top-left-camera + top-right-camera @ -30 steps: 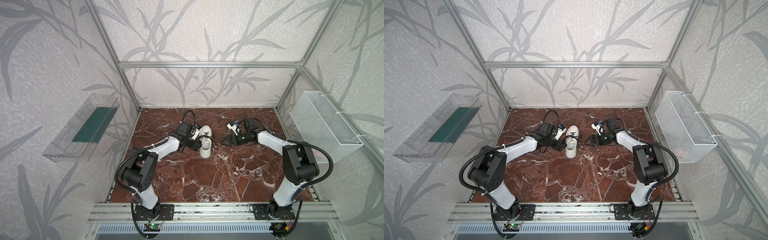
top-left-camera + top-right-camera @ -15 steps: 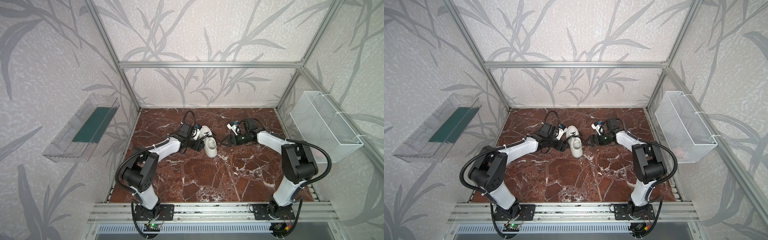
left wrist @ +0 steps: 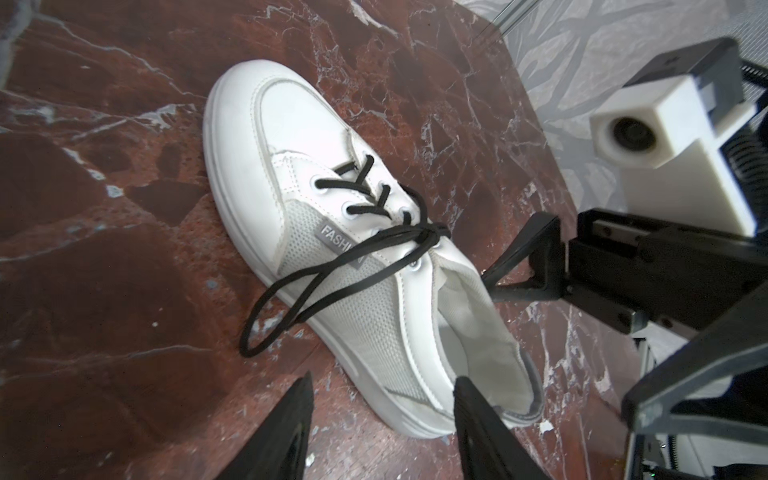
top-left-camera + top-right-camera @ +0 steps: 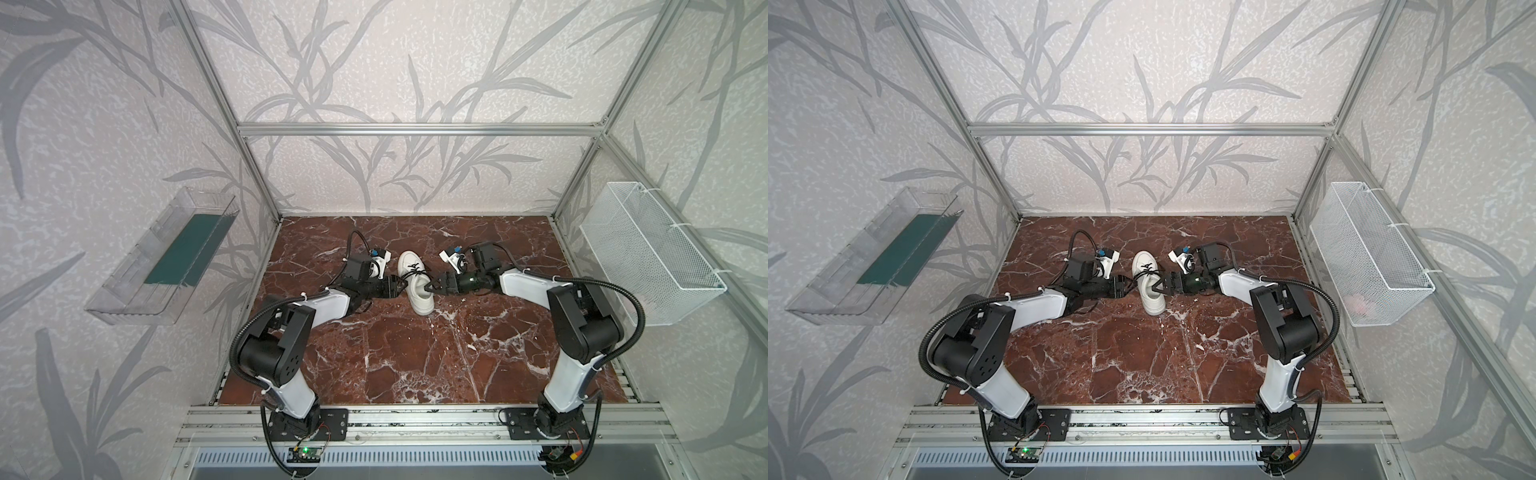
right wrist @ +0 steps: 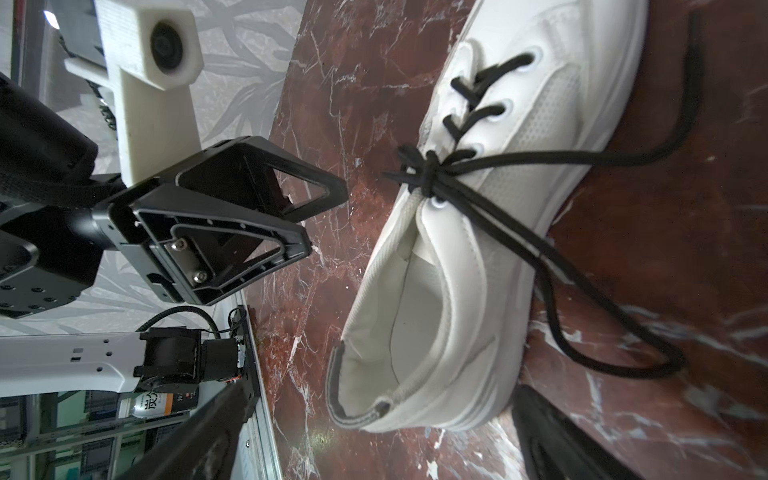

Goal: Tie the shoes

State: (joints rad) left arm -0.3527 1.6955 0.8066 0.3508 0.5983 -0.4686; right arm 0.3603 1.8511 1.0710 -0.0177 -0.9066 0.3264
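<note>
Your right gripper [image 4: 431,286] has slid left up to the heel of the sneaker [image 4: 411,268]; left gripper [image 4: 402,286] sits opposite. Both pincers released, holding nothing.

Sneaker [image 5: 478,257] toe is getting cut off by frame edge in right wrist view; laces [image 5: 430,180] far loop is blurring there. Left gripper [image 3: 384,376] fingers [image 3: 286,432] are running off-frame in left wrist view. Smth pinkish [image 4: 1363,304] in wire basket [image 4: 1370,249] is showing too small to ID.
</note>
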